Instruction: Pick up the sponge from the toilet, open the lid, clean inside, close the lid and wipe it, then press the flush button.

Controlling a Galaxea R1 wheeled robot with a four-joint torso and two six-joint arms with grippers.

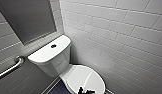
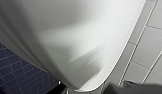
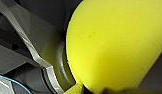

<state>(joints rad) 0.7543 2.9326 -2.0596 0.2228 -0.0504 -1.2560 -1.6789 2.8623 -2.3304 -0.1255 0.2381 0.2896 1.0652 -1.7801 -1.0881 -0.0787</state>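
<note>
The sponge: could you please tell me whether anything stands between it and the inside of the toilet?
Yes: the lid lies shut over the bowl of the toilet, between the sponge and the inside.

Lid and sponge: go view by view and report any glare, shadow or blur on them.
Head view: soft throughout, a bright glare streak runs across the closed lid. Left wrist view: the toilet shows as smooth white with a faint grey shadow, edges blurred. Right wrist view: the sponge is very close, brightly lit, shaded toward one edge.
</note>
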